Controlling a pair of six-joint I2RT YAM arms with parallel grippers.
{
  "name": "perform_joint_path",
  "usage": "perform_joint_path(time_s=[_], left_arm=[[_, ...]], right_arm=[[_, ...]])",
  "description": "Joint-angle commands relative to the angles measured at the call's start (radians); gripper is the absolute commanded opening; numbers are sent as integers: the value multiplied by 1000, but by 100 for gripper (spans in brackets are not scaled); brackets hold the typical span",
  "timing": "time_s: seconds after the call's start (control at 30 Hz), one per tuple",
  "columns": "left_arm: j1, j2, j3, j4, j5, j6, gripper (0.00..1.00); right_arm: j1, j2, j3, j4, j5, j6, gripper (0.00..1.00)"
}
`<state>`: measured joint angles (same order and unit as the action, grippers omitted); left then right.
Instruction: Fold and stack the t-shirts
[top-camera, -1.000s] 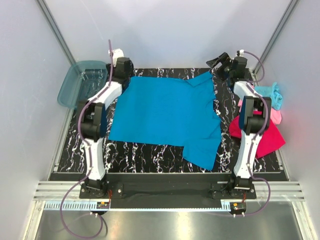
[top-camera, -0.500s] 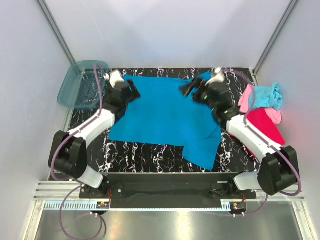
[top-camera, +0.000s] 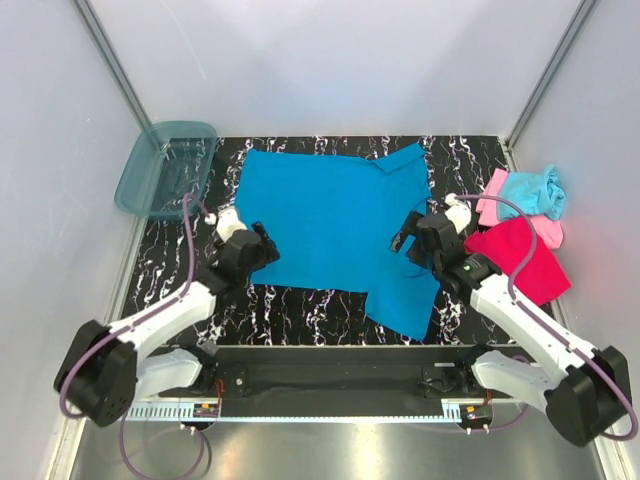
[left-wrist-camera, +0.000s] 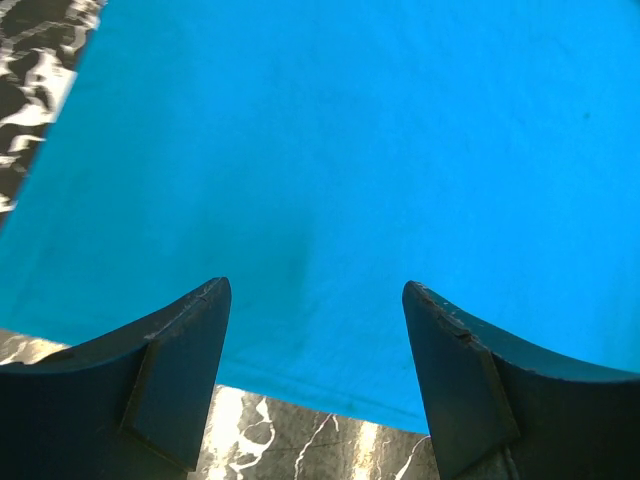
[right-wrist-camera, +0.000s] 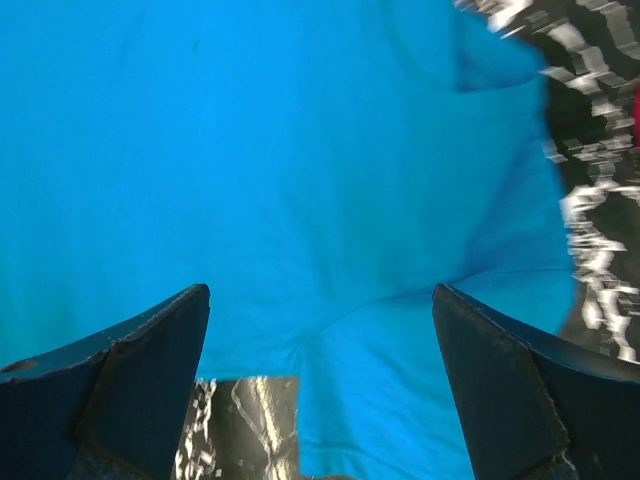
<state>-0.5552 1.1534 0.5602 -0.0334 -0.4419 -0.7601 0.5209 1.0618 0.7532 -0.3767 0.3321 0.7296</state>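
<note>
As blue t-shirt is lying spread flat mid-table, only the far sleeve folded in (nothing stacked). Cloth lying smooth, one flap jutting toward near right. Magenta-red tee, pink tee, aqua tee waiting crumpled at right edge. Left gripper and right gripper hovering over shirt's near edge, jaws spread, gripping nothing.

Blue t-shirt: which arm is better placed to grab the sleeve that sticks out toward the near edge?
Right, probably. The right gripper, open, hangs over the blue t-shirt right where that sleeve starts. The left gripper, also open, is at the shirt's opposite near corner.
</note>
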Motion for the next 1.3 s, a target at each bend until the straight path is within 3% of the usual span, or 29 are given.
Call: perform_joint_path(time_s=[0.0, 0.13, 0.23, 0.33, 0.6, 0.93, 1.27], left_arm=[[-6, -76, -37, 5, -63, -31, 75], [-6, -145, -91, 12, -14, -41, 76], [-6, -199, -161, 98, 66, -28, 76], [-6, -239, -226, 190, 127, -4, 75], [-48, -258, -350, 334, 224, -5, 73], [-109, -380, -375, 259, 232, 21, 73], [-112, -396, -365, 237, 226, 79, 73]], right_arm=[[-15, -52, 28, -105, 209, 59, 100], [-113, -60, -55, -96, 66, 86, 100], [-277, -27, -135, 2, -141, 39, 100], [-404, 42, -102, 119, -246, -19, 100], [-423, 426, 335, 200, -329, 8, 100], [-421, 942, 834, 153, -448, -12, 98], [-318, 1227, 1182, 67, -458, -18, 86]])
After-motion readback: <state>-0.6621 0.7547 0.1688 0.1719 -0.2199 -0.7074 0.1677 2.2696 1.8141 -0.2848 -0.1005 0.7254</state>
